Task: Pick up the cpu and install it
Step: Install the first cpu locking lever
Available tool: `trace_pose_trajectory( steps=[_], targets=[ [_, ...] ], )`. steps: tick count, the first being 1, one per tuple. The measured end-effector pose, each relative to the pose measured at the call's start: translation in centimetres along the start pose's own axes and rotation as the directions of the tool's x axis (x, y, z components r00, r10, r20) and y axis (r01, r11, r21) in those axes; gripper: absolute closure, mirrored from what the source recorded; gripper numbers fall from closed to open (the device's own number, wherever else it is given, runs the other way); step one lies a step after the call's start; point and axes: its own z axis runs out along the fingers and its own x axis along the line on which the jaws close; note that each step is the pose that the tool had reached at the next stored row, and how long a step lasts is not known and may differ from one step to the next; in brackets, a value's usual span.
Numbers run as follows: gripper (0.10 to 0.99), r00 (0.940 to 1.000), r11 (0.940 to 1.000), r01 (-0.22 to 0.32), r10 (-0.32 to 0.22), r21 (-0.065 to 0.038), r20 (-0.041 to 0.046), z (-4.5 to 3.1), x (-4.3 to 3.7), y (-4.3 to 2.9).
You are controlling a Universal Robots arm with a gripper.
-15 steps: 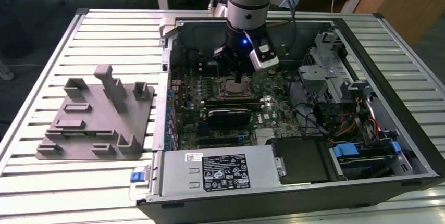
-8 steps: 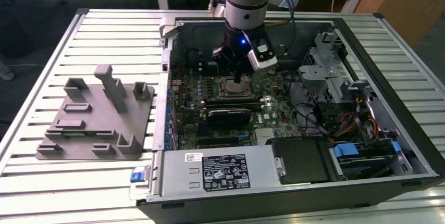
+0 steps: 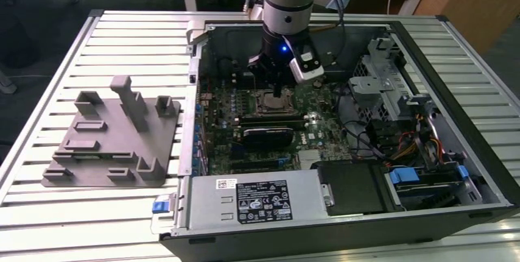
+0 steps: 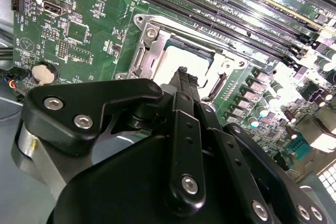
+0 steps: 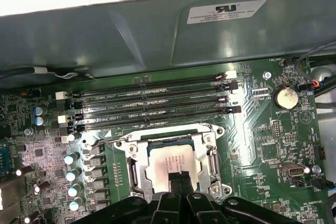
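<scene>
While the arm is reaching down into the open computer case [image 3: 488, 170], the gripper [image 3: 277, 94] is hanging right over the socket frame [image 5: 211, 157] on the motherboard [image 5: 262, 145]. Fingertips [image 5: 174, 178] are sitting drawn together, narrow, with nothing between them. The cpu [image 5: 170, 159] is lying flat inside the frame, silver top facing up, just beside the memory slots [image 5: 152, 103]. In both wrist views the tips are pointing at the cpu's top; whether they are touching it, I cannot tell. A grey fixture block [image 3: 114, 140] is sitting on the slatted table [image 3: 49, 61], well apart on the exterior view's left.
</scene>
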Motion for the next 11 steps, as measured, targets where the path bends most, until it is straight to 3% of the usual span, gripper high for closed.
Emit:
trace_pose_trajectory(
  steps=[5, 11],
  targets=[
    [0.980, 1.0000, 1.0000, 0.000, 0.000, 0.000, 0.0001, -0.01, 0.39, -0.05],
    [0.980, 1.0000, 1.0000, 0.000, 0.000, 0.000, 0.0012, -0.04, 1.82, -0.22]
  ],
)
